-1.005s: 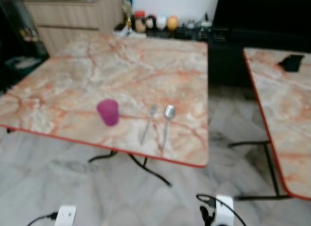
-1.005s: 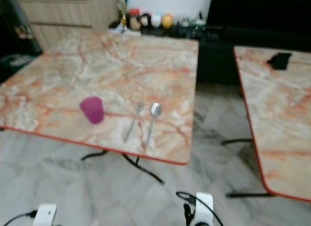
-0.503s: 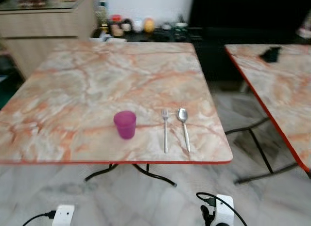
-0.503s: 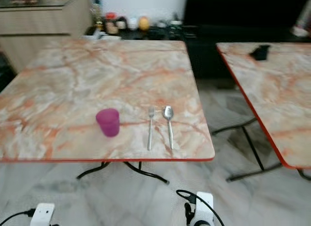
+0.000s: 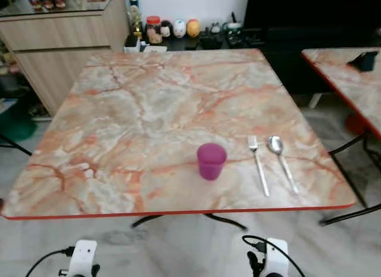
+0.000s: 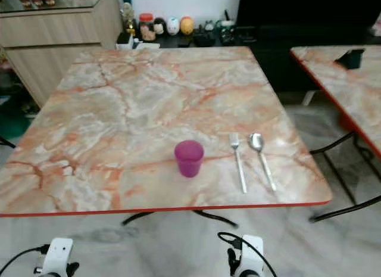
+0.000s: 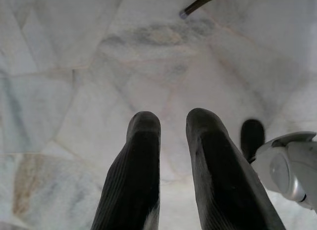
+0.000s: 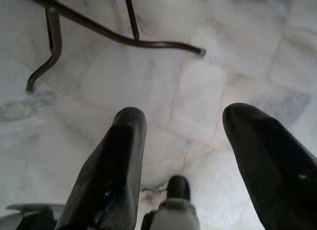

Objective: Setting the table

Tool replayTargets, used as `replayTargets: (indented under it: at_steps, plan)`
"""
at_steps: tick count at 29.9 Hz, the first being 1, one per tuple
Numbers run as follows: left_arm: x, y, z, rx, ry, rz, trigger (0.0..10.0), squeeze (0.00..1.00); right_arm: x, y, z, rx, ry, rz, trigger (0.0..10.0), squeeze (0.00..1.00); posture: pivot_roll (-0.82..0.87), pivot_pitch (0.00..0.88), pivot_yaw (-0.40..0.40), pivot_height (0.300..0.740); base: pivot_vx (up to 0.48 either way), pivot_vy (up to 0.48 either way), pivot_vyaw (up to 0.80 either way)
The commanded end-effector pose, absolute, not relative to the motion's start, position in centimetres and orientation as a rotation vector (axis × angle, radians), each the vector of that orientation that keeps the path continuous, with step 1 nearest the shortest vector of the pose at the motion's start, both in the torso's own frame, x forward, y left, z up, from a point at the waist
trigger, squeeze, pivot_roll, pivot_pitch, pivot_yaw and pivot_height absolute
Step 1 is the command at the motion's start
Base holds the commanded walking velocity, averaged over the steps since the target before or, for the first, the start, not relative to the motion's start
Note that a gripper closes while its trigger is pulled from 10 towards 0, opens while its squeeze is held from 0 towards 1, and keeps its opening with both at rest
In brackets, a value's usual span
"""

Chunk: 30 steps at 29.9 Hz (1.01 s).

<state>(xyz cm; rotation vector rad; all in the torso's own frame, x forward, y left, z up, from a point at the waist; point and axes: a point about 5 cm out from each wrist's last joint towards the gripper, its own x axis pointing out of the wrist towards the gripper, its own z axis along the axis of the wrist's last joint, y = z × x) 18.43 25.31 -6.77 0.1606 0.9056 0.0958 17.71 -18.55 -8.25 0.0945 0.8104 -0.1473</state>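
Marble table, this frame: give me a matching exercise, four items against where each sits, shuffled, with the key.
Items:
1. purple cup
2. fork
3. spoon
4. black object

Places:
A. nearest the marble table's right edge
B. between the cup and the spoon
C. on the second table, far right
D. left of both pieces of cutlery

Pairs: 1-D, 2-B, 3-A, 4-C

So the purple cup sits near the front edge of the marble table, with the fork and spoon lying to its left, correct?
Not quite. The fork and spoon lie to the right of the purple cup, as the left eye view shows. The rest holds: all three sit near the front edge of the marble table.
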Motion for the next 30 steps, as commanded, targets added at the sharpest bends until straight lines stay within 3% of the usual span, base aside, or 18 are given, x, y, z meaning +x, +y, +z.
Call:
replayTargets:
  at_steps: [1, 8, 30]
  plan:
    - [18.4, 25.1, -6.9, 0.165, 0.909, 0.084, 10.0, 0.00, 17.4, -18.7, -8.3, 0.090, 0.805, -0.147, 10.0, 0.00, 0.04, 0.000, 0.014, 0.724, 0.000, 0.000, 0.80]
    - [18.4, 25.0, -6.8, 0.151, 0.899, 0.091, 10.0, 0.00, 17.3, -18.7, -8.4, 0.095, 0.809, -0.146, 10.0, 0.00, 0.04, 0.000, 0.012, 0.724, 0.000, 0.000, 0.78]
    - [18.8, 24.0, -6.9, 0.176, 0.890, 0.018, 10.0, 0.00, 16.8, -18.4, -8.7, 0.120, 0.844, -0.151, 10.0, 0.00, 0.04, 0.000, 0.012, 0.724, -0.022, 0.000, 0.00]
